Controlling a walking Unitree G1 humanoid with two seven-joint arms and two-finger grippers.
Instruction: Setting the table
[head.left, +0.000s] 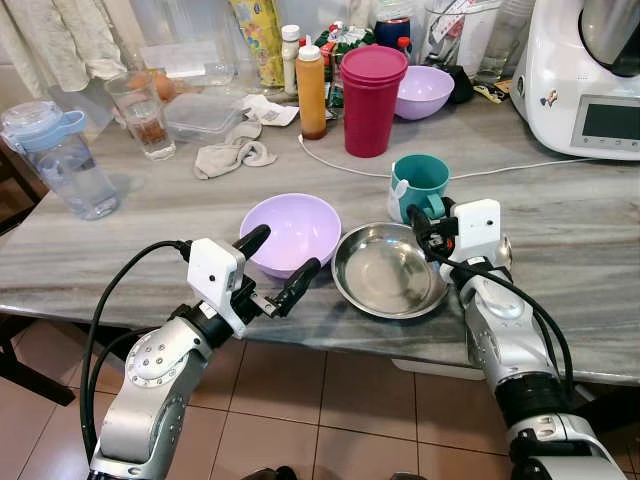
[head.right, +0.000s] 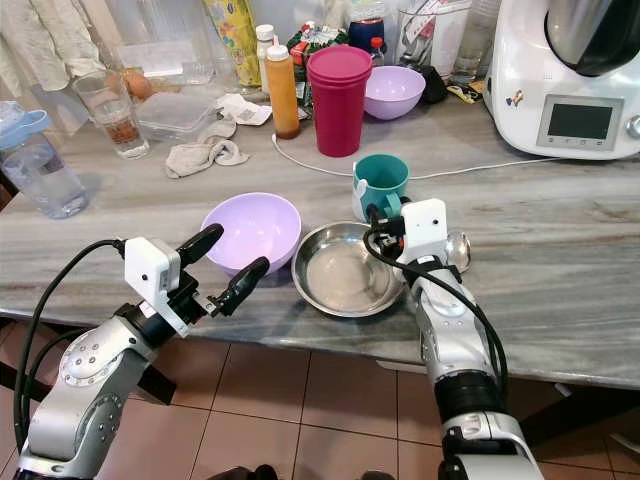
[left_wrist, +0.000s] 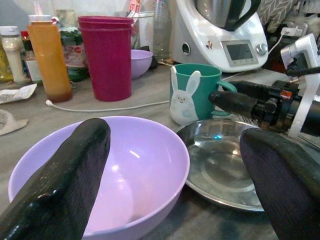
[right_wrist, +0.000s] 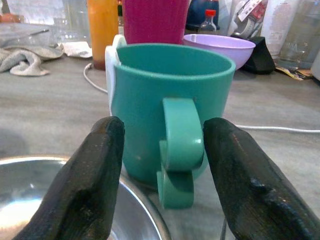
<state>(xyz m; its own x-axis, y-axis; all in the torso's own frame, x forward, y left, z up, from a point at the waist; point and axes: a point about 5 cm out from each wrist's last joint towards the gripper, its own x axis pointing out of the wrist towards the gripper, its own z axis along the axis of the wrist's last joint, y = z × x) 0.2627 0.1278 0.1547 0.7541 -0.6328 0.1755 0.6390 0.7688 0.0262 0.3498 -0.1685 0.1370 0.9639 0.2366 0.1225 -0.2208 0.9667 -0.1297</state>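
A lilac bowl (head.left: 292, 232) stands near the table's front edge, and a shallow steel dish (head.left: 388, 270) touches its right side. Behind the dish is a teal mug (head.left: 420, 185) with a white bunny on it, its handle (right_wrist: 179, 150) turned toward me. My left gripper (head.left: 287, 250) is open at the lilac bowl's near rim, one finger (left_wrist: 60, 190) at the rim and the other out toward the dish. My right gripper (right_wrist: 164, 127) is open over the dish's far edge. Its fingers (right_wrist: 95, 175) straddle the mug's handle with a gap on the left side only.
A stack of magenta cups (head.left: 372, 100), an orange bottle (head.left: 311, 92) and a second lilac bowl (head.left: 422, 90) stand at the back. A white appliance (head.left: 585, 80) fills the back right. A white cable (head.left: 340, 160) runs behind the mug. A water jug (head.left: 55, 160) stands far left.
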